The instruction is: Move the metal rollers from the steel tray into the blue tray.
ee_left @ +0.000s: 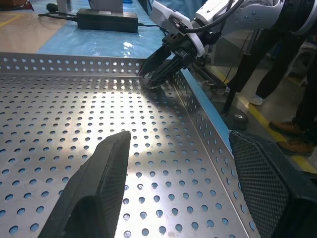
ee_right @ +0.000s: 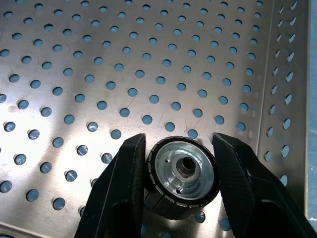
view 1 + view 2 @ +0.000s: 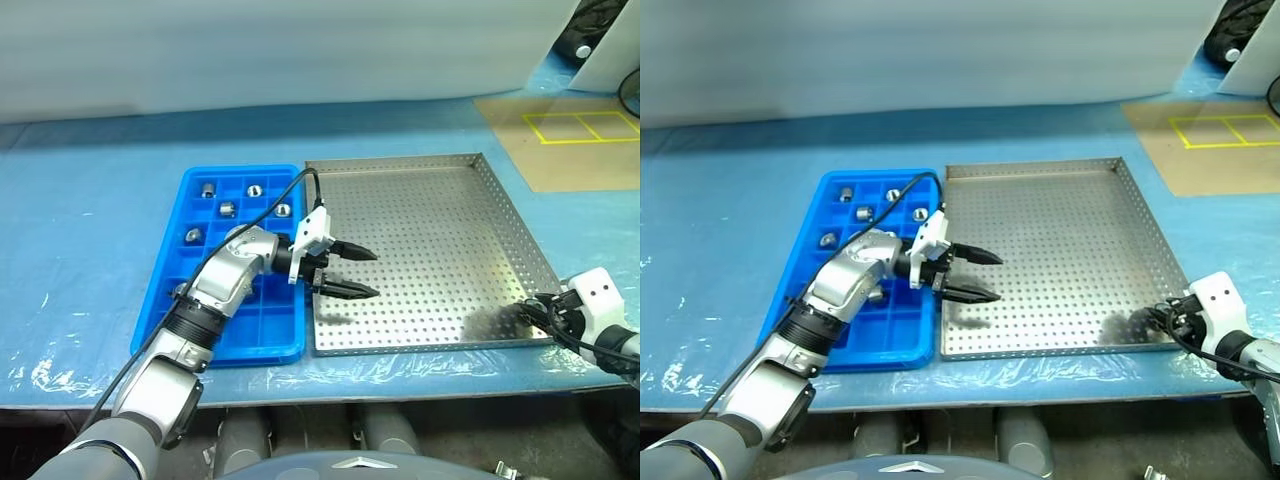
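Note:
The steel tray lies in the middle of the table, and the blue tray sits against its left side. Several metal rollers rest in the blue tray's far compartments. At the steel tray's near right corner my right gripper is shut on one metal roller, which sits on the perforated floor with a finger against each side. My left gripper hovers open and empty over the steel tray's left part, pointing right.
A tan mat with yellow tape squares lies at the back right. The steel tray's raised rim runs close beside the held roller. A black power brick lies beyond the tray. A person's legs stand past the table's right end.

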Motion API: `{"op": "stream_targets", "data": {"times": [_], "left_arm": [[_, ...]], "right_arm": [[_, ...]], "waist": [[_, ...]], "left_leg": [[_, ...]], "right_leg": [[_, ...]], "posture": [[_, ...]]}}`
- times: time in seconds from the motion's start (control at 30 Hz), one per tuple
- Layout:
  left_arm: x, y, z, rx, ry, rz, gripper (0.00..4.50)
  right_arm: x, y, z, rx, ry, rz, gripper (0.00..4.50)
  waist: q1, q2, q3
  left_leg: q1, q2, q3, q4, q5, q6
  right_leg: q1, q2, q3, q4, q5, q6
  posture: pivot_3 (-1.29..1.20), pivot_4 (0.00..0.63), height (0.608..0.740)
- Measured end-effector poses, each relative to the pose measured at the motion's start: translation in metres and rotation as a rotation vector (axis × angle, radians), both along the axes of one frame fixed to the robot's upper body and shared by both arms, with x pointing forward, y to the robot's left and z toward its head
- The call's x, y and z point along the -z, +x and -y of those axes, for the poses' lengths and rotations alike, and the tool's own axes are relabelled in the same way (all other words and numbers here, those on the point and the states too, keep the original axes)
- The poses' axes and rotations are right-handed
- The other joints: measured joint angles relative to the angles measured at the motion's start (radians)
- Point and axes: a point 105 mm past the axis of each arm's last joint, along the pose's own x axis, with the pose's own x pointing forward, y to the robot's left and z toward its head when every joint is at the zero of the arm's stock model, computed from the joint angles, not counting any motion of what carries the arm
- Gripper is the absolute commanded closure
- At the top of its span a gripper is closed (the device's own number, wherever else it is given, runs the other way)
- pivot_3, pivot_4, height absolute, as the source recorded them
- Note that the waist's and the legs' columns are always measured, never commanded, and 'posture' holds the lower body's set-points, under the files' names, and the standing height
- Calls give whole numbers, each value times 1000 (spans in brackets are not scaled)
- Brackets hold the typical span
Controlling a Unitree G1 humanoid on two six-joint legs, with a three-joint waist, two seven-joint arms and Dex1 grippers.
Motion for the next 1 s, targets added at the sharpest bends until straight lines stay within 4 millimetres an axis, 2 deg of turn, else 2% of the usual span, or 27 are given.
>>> {"op": "stream_targets", "data": {"times": [0.23,0.47,0.53,0.6,0.7,0.9,1.0], "left_arm": [[0,0,0,-2,-1,3,1161],[0,1,-3,-10,9,10,1161],[2,3,-9,-12,27,12,1161],[2,3,-11,-13,34,14,1161],[2,4,-14,-19,42,16,1161],[2,8,-25,-46,69,27,1161],[-3,12,-41,-83,98,54,1161]], "right_arm": [[0,0,-1,-1,-4,9,2806],[-7,14,-3,23,-8,38,2806],[-18,27,-16,-16,-2,74,2806],[-36,42,-40,-92,10,138,2806],[-55,56,-65,-171,14,201,2806],[-72,71,-102,-277,53,246,2806],[-84,79,-131,-379,81,276,2806]], "waist": [[1,0,0],[-5,0,0],[-18,1,0],[-24,3,0],[-22,4,-1],[-15,5,-1],[-14,5,0]], "left_leg": [[0,0,0,0,0,0],[0,1,0,0,0,0],[0,1,1,0,0,-1],[0,2,1,-1,1,-2],[-1,2,1,-3,2,-3],[-3,2,2,-6,4,0],[-3,3,3,-6,4,-1]], "right_leg": [[0,0,0,0,0,0],[-1,0,0,0,0,0],[-3,0,1,1,2,3],[-4,0,0,2,2,4],[-5,0,-1,2,2,4],[-8,0,-1,1,1,5],[-10,1,0,3,1,5]], "posture": [[-464,150,740],[-457,150,740],[-451,150,740],[-445,150,740],[-433,150,740],[-369,150,740],[-307,150,740]]}}
